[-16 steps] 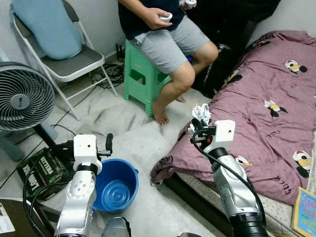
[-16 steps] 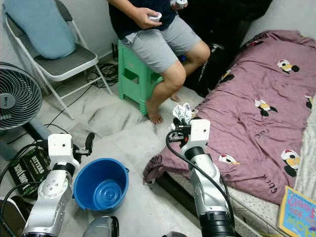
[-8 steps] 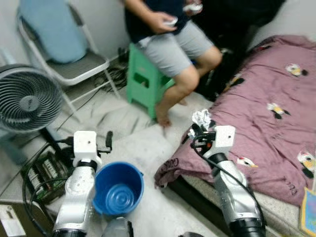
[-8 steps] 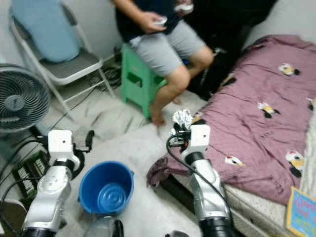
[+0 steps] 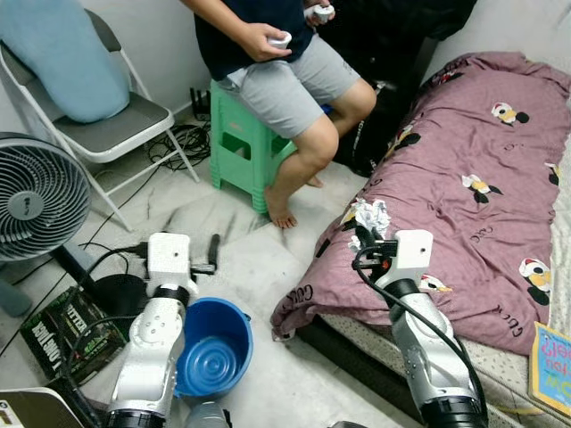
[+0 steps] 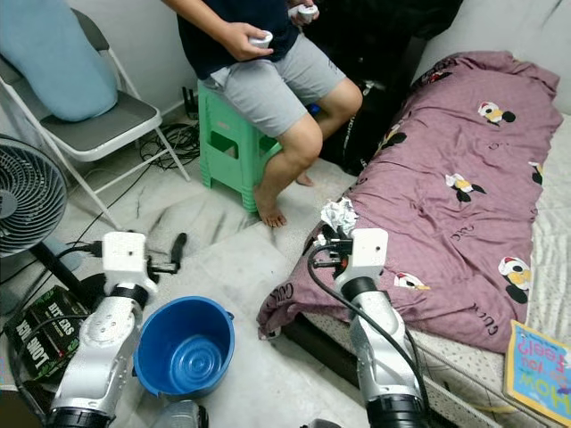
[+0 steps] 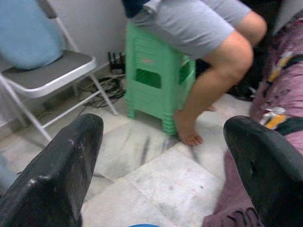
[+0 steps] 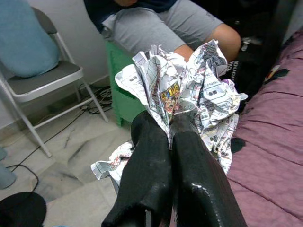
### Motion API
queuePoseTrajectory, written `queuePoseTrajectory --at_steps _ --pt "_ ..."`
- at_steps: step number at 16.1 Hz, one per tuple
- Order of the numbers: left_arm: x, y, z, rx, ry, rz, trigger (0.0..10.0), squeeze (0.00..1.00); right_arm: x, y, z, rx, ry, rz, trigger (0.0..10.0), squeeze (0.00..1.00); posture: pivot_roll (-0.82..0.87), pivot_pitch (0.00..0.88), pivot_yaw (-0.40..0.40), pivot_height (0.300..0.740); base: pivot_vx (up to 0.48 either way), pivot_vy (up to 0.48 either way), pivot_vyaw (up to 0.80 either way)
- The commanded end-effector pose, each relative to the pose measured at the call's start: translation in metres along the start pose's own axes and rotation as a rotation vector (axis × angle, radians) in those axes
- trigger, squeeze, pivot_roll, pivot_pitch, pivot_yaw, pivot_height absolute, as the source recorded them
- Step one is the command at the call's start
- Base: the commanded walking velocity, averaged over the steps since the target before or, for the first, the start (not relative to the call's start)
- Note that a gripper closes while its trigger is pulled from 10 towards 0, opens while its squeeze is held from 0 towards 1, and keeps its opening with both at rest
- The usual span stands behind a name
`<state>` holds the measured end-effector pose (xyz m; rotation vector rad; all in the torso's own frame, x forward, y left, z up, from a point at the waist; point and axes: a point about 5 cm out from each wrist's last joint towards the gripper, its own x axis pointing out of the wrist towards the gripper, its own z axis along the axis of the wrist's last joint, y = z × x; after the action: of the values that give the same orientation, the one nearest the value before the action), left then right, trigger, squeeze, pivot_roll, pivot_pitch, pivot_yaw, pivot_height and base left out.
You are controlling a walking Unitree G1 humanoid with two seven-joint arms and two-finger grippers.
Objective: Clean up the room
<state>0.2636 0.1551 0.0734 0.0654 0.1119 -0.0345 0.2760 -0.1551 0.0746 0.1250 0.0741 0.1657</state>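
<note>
Round grey floor fan (image 5: 36, 198) far left, left gripper (image 5: 212, 255) w/ fingers apart above round blue plastic bucket (image 5: 212, 345) on tile floor, right gripper (image 5: 360, 237) clamped on crumpled printed paper wad (image 5: 371, 215) over edge of mauve patterned bedspread (image 5: 464, 187).

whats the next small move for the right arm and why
Probably swing the right tool toward the robot's left, to over the blue bucket. Its fingers are already shut on the crumpled paper, held above the edge of the purple blanket, and the bucket sits open on the floor by the left tool, which is open and holds nothing.
</note>
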Motion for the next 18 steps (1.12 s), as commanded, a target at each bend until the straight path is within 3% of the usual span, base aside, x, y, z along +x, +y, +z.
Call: queuePoseTrajectory --at_steps 1,11,13,18 --pt "-0.0014 0.0016 0.0008 -0.001 -0.008 -0.002 10.0 0.0 0.0001 -0.0013 0.0037 -0.004 -0.016 -0.008 10.0 0.0 0.0 0.045 -0.006 0.74 0.0 -0.24 0.0" --pt "-0.0012 -0.0006 0.0001 -0.001 -0.005 -0.021 10.0 0.0 -0.0016 0.0003 0.0023 -0.002 -0.016 -0.003 10.0 0.0 -0.01 0.05 0.0 0.74 0.0 -0.434 0.0" --pt "-0.0012 -0.0004 0.0005 -0.01 -0.012 -0.008 10.0 0.0 -0.0024 0.0004 0.0024 -0.007 -0.021 0.001 10.0 0.0 -0.01 0.05 0.0 0.74 0.0 0.0 0.0" --pt "-0.002 -0.0006 -0.0002 -0.012 -0.007 -0.01 10.0 0.0 -0.0037 0.0023 0.002 -0.012 -0.026 0.01 10.0 0.0 0.0 0.053 0.002 0.74 0.0 0.0 0.78"
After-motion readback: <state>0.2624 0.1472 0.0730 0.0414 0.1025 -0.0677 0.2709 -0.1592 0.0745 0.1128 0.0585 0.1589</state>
